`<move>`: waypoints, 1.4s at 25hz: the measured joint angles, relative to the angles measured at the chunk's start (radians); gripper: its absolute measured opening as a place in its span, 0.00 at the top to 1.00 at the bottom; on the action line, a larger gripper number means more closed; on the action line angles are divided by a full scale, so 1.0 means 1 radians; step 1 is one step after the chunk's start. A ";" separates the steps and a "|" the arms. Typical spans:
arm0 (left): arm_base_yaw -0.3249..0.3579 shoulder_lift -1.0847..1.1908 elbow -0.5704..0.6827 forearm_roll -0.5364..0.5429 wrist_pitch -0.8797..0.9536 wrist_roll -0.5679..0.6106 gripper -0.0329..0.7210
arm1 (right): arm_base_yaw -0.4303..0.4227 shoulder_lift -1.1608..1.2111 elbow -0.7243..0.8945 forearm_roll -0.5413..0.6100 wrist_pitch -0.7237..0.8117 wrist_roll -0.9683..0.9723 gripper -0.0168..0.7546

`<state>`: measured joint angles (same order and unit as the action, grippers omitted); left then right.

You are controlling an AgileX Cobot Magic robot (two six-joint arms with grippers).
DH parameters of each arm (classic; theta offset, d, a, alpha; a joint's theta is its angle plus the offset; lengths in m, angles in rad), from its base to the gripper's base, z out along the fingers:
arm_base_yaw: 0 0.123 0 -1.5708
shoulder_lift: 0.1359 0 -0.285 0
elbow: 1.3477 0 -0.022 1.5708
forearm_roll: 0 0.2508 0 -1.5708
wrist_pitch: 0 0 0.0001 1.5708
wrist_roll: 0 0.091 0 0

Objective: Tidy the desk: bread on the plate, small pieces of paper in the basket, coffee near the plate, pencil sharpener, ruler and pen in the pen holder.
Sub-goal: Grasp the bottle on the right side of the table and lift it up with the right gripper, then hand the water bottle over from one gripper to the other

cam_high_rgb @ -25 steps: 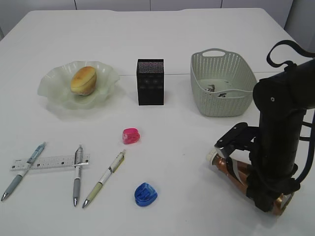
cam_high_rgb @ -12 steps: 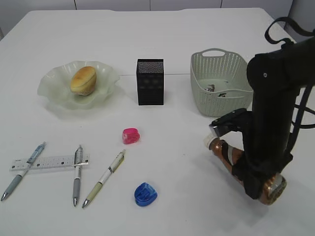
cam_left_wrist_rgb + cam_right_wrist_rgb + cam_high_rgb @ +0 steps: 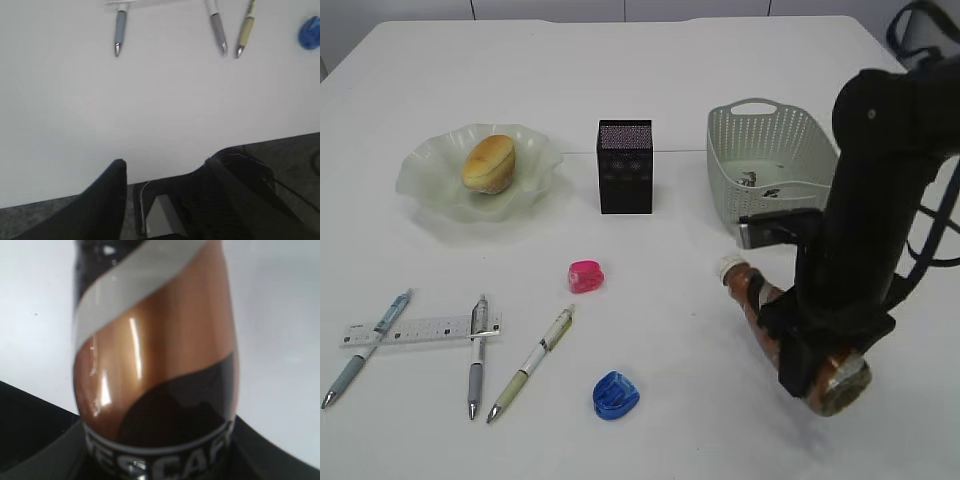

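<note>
A broad white tabletop [image 3: 650,80] filled nearly the whole room as I saw it, plain and matte, lit evenly from above so that shadows fell soft and short. Behind its far edge ran a pale grey wall [image 3: 550,9] divided by thin vertical seams, like cabinet fronts or panels. Past the tabletop's near edge, in the left wrist view, lay a dark grey speckled floor [image 3: 295,150].

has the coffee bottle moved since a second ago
Yes. The coffee bottle, held in the right gripper, has shifted left toward the pink sharpener and its cap end has lifted toward the basket.
</note>
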<state>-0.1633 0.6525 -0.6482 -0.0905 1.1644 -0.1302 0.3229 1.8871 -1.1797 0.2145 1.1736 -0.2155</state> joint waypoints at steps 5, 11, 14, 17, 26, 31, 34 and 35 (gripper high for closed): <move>0.000 0.000 0.000 -0.113 -0.106 -0.002 0.48 | 0.000 -0.163 0.000 0.013 -0.020 -0.004 0.45; 0.000 0.000 0.000 -0.263 -0.241 0.041 0.48 | 0.000 -0.330 0.000 0.039 -0.009 -0.048 0.45; 0.000 0.000 0.000 -0.384 -0.291 0.130 0.48 | 0.000 -0.383 0.000 0.069 -0.001 -0.088 0.45; 0.000 0.004 0.000 -0.492 -0.325 0.226 0.48 | 0.000 -0.409 0.000 0.115 0.001 -0.134 0.45; 0.000 0.084 0.000 -0.631 -0.374 0.476 0.48 | 0.000 -0.417 0.000 0.285 0.016 -0.250 0.45; 0.000 0.093 0.000 -0.652 -0.447 0.524 0.48 | 0.000 -0.427 0.000 0.317 0.018 -0.281 0.45; 0.000 0.093 0.000 -0.670 -0.486 0.526 0.48 | 0.000 -0.444 0.000 0.317 0.020 -0.285 0.45; 0.000 0.093 0.000 -0.674 -0.491 0.526 0.48 | 0.000 -0.448 0.000 0.317 0.022 -0.287 0.45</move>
<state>-0.1633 0.7459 -0.6482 -0.7650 0.6733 0.3961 0.3229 1.4389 -1.1797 0.5319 1.1954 -0.5029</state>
